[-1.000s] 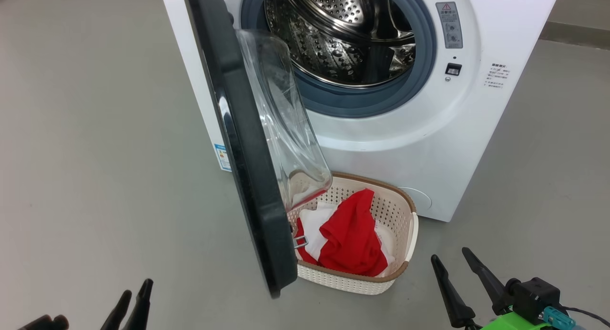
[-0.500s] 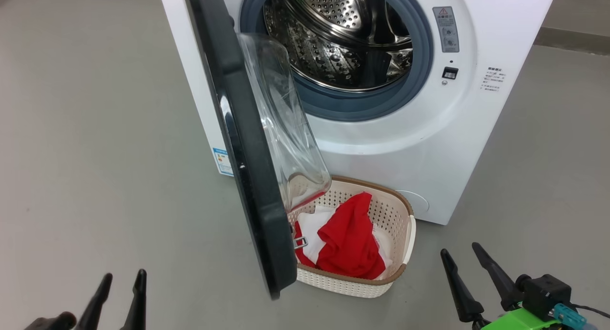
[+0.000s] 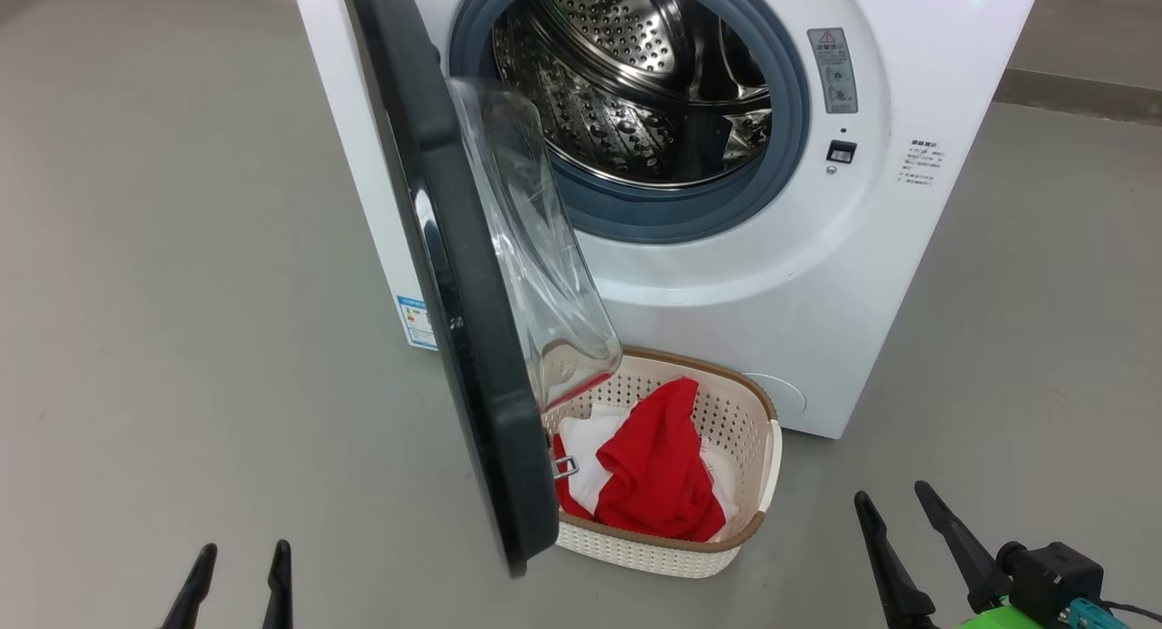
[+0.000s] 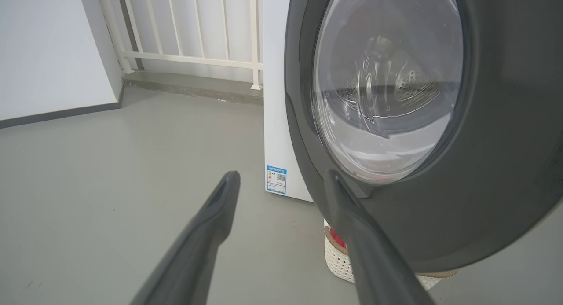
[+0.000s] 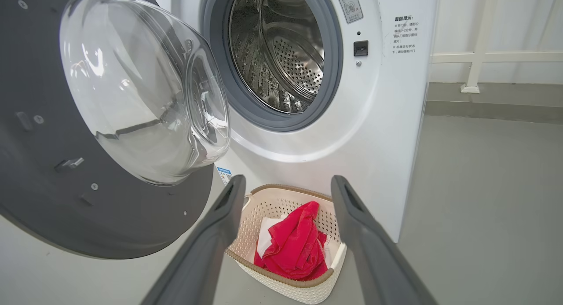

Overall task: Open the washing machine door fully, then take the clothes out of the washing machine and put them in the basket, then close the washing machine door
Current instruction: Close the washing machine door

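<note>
In the head view, the left gripper [image 3: 245, 556] sits at the bottom edge toward seven o'clock, its two fingers spread wide with nothing between them. From it, the washing machine door [image 3: 463, 339] lies up at about one o'clock, swung out and seen nearly edge-on. Its black rim runs as a long band from eleven o'clock down to five, with the glass bowl bulging to the right toward the washing machine [image 3: 817, 320].

The left wrist view faces the door's outer side, with the rim close by the right-hand finger but apart from it. By that, this is the nearer arm, and it stands on the pushing side.

The drum [image 3: 626, 93] looks empty. Below it, at six o'clock of the opening, the basket [image 3: 770, 447] stands on the floor against the machine's front, partly tucked behind the door's lower edge, with the red and white clothes [image 3: 658, 466] heaped inside.

The right gripper [image 3: 894, 502] hangs at four o'clock, equally wide open and holding nothing — the basket lies at its ten o'clock. What seems left is closing the door: a push on its outer face toward three o'clock.
</note>
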